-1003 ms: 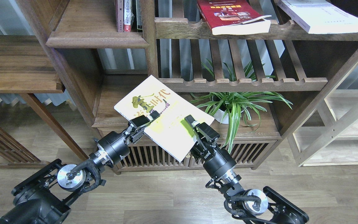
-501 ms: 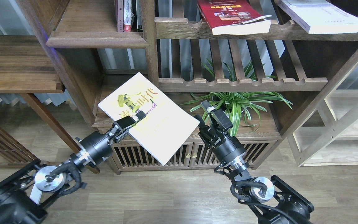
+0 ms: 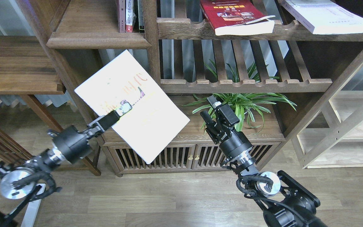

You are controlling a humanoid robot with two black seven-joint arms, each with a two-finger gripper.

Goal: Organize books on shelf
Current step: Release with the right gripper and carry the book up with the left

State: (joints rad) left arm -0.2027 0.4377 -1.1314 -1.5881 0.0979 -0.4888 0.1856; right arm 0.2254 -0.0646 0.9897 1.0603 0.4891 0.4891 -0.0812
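My left gripper (image 3: pixel 120 111) is shut on the yellow-green book (image 3: pixel 131 105), washed pale by glare, and holds it tilted in the air in front of the bookcase's left upright. My right gripper (image 3: pixel 212 110) is open and empty, to the right of the book and apart from it, in front of the plant. The solid dark wood shelf (image 3: pixel 96 39) with the moulded front edge is above the book at upper left. The red book (image 3: pixel 236 15) and the pale white-lilac book (image 3: pixel 325 15) lie on the top slatted rack.
Several upright books (image 3: pixel 130 15) stand at the right end of the solid shelf. A potted spider plant (image 3: pixel 241 104) stands on the low cabinet (image 3: pixel 194 148) under a slatted rack (image 3: pixel 244 83). A dark side table (image 3: pixel 14 66) is at left, a pale wood frame (image 3: pixel 342 132) at right.
My left gripper has lifted the book up and to the left. My right gripper let go of the book's lower right edge, opened, and pulled back to the right.
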